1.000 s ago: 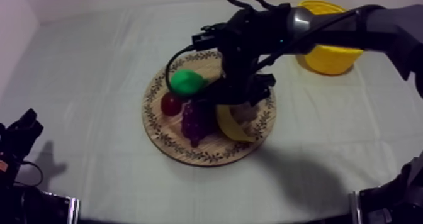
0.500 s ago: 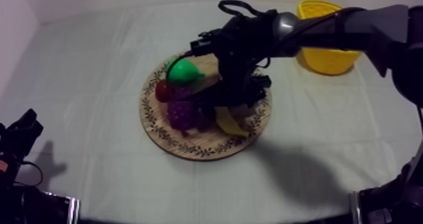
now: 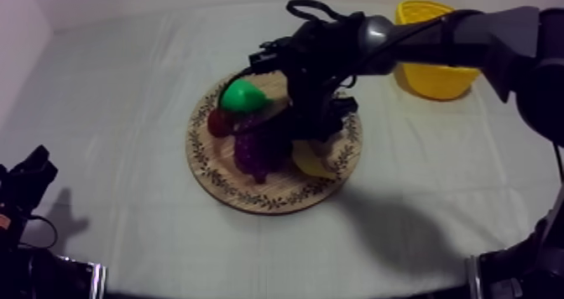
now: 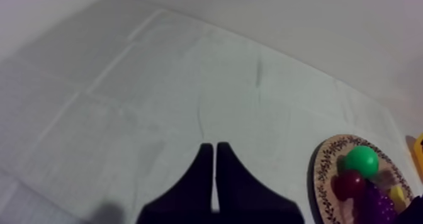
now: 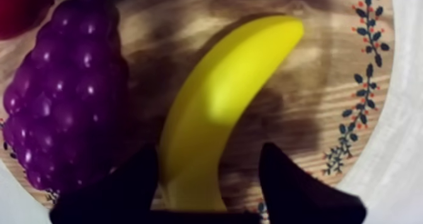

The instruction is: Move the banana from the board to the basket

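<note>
The yellow banana (image 5: 220, 107) lies on the round wooden board (image 5: 327, 82), beside the purple grapes (image 5: 63, 94). My right gripper (image 5: 211, 185) is open and straddles the banana's near end, one finger on each side, with a gap at one finger. From above, the right arm reaches in from the upper right and its gripper (image 3: 312, 139) hangs over the banana (image 3: 312, 159), hiding part of it. The yellow basket (image 3: 436, 46) stands at the far right. My left gripper (image 4: 214, 170) is shut on nothing, low at the left (image 3: 29, 180).
On the board (image 3: 252, 200) also lie a green pear (image 3: 243, 95), a small red fruit (image 3: 220, 122) and the grapes (image 3: 258, 149). Bare cloth surrounds the board. In the left wrist view the board (image 4: 322, 176) sits off to one side.
The right gripper has come lower over the banana. The board with its fruit has shifted a little toward the far left. The left arm has not moved.
</note>
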`<state>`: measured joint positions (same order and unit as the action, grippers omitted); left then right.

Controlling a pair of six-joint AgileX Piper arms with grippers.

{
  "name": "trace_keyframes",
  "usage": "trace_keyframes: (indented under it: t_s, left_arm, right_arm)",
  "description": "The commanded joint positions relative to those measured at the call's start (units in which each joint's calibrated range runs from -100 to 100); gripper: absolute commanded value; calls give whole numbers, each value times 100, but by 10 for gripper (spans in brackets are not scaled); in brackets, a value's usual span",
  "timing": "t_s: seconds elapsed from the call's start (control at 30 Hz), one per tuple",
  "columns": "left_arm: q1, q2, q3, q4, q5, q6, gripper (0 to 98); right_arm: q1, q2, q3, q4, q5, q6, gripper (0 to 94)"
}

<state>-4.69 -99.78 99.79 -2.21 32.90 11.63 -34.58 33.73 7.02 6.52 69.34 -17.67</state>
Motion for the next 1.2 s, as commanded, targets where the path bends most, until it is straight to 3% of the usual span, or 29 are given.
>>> trace_keyframes:
  t_s: [0.0, 0.37, 1.17]
  left_arm:
    - [2, -5, -1, 3, 0, 2, 1]
    - [2, -5, -1, 3, 0, 2, 1]
    - [2, -5, -1, 3, 0, 2, 1]
  right_arm:
    - [-6, 11, -10, -1, 14, 13, 370]
    - [-13, 97, -119, 46, 4, 33, 130]
    - [121, -1136, 195, 304, 340, -18, 109]
